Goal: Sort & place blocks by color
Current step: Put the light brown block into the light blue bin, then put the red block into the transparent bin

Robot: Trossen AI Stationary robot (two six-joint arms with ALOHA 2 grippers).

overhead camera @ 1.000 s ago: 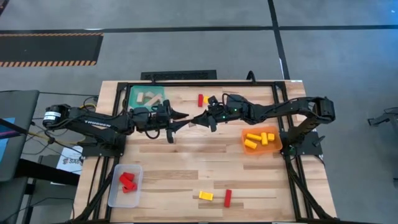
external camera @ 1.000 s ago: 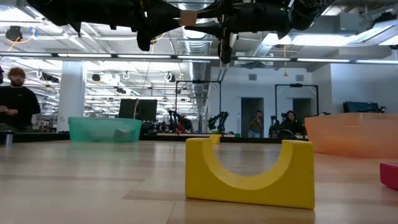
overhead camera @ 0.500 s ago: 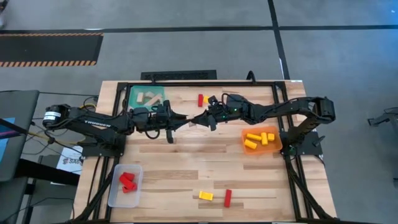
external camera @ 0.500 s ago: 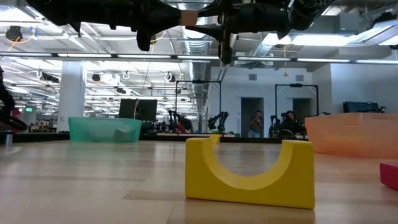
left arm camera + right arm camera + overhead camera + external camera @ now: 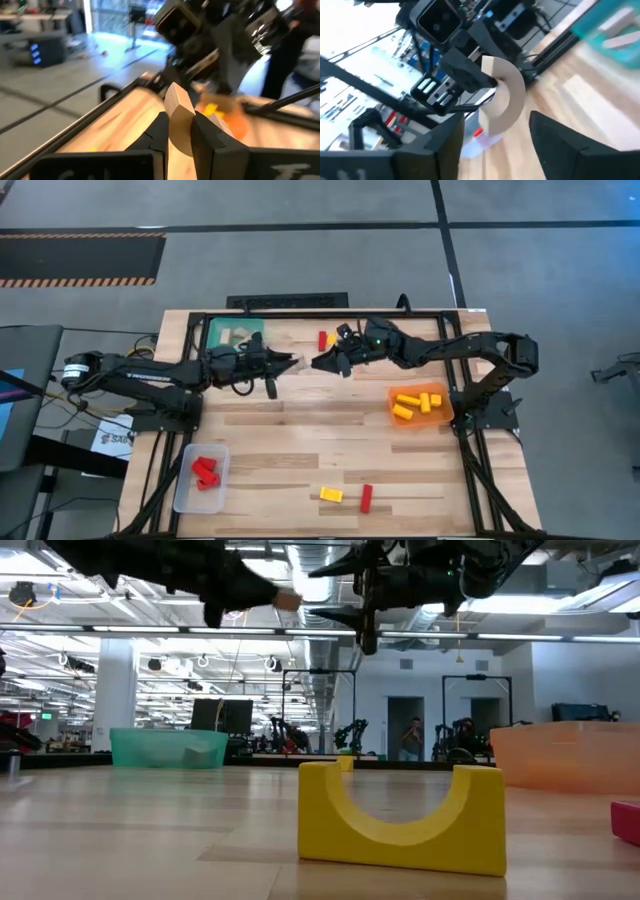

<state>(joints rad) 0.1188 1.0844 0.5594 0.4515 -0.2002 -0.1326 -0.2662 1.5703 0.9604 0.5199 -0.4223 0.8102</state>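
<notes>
A pale wood arch block (image 5: 177, 107) is in my left gripper (image 5: 288, 363), high above the table's far middle; it also shows in the right wrist view (image 5: 508, 97) and the low view (image 5: 289, 600). My right gripper (image 5: 322, 363) is open and empty, a short gap to the block's right, pointing at it. A red and a yellow block (image 5: 325, 340) lie at the far edge. A yellow arch (image 5: 330, 494) and a red block (image 5: 366, 497) lie near the front edge. My left gripper pinches one end of the arch block (image 5: 492, 82) between its two fingers, one on each flat face (image 5: 172, 132). The fingers come about level from the table's left. The block sticks out past the fingertips, lifted clear of the table.
A teal tray (image 5: 214, 328) with pale wood blocks stands at the far left. An orange tray (image 5: 444, 412) with yellow blocks stands at the right. A clear tray (image 5: 184, 490) with red blocks stands at the near left. Dark rails frame the table.
The two grippers met at the pale arch block above the table's middle. My right gripper has let go of it and the grippers have drawn apart, both shifting toward the far edge. The block has gone with my left gripper toward the table's left.
</notes>
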